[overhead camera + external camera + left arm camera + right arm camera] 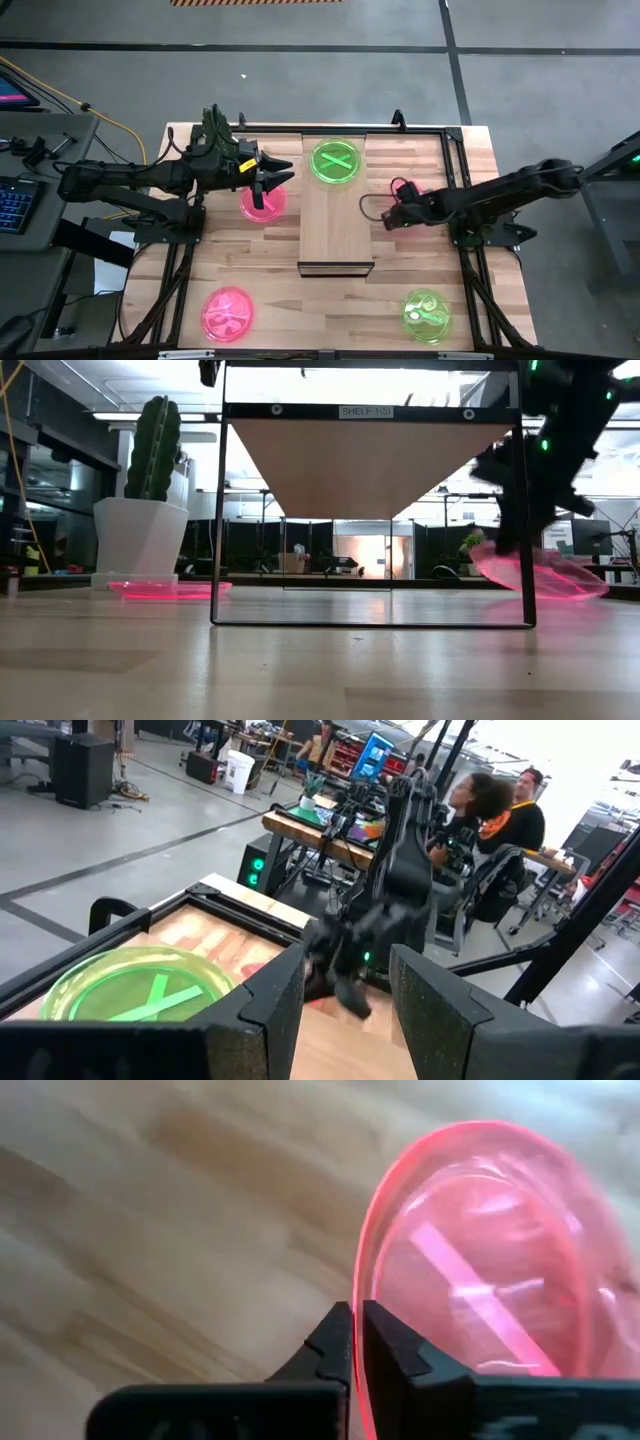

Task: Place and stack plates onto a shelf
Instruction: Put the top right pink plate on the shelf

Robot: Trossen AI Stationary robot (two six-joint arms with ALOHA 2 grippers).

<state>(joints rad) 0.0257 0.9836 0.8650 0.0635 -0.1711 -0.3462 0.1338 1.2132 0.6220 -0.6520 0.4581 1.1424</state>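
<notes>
While pinched, right claw (356, 1342) grips translucent round pink plate (500, 1270).

Left arm extended across the table from the left side; left gripper (272, 178) with fingers (440, 1010) spread apart, nothing between them. Right arm reaching in from the right; right gripper (357, 1342) pinched on a translucent pink-red plastic plate's (490, 1280) rim.

In the high view a pink plate (262, 203) left of centre is partly hidden beneath the left gripper (270, 175). The right wrist view crops another pink plate (490, 1260) at its right edge. In the low view's upper right, the right arm (545, 450) is blurred.
</notes>
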